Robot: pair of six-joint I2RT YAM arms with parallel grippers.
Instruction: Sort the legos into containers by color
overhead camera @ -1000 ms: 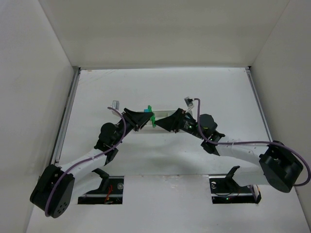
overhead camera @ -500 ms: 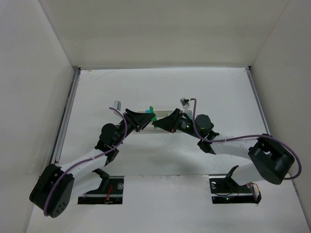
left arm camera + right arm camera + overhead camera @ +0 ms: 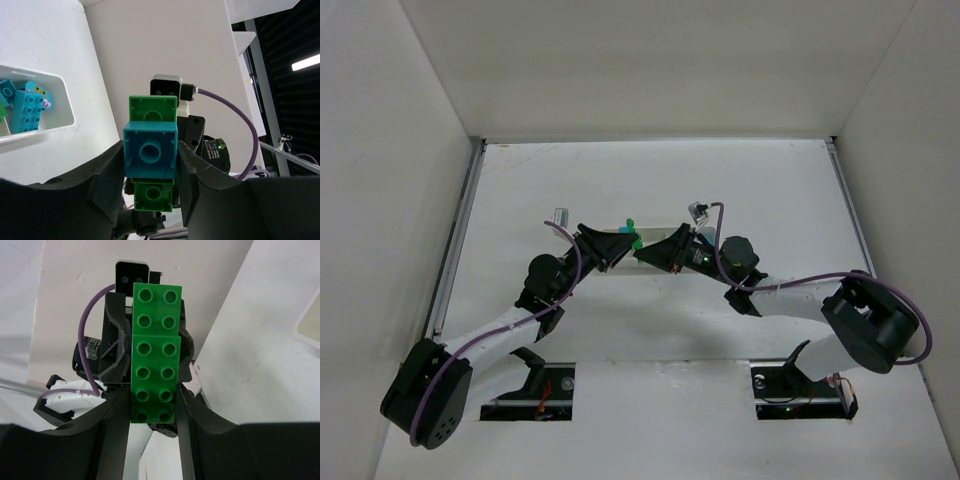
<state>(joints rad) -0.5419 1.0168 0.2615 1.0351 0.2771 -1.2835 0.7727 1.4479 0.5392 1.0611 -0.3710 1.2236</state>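
Observation:
Both grippers meet over the middle of the table and hold one joined lego cluster [image 3: 633,238] between them. My left gripper [image 3: 150,167] is shut on the cluster's cyan brick [image 3: 150,152], with green bricks [image 3: 153,107] joined behind it. My right gripper [image 3: 152,407] is shut on the long green studded part [image 3: 155,357]. In the top view the left gripper [image 3: 620,246] and right gripper [image 3: 646,252] face each other. The white tray [image 3: 55,125] lies under them; one compartment holds cyan bricks [image 3: 27,102]. Yellow-green cubes are out of view.
The tray's rim [image 3: 665,227] barely shows between the arms in the top view, and one corner [image 3: 310,325] shows at the right of the right wrist view. White walls enclose the table on three sides.
The right arm's elbow has swung left and closer in. The grippers and the cluster have shifted only slightly and the right gripper has now closed on the cluster too.

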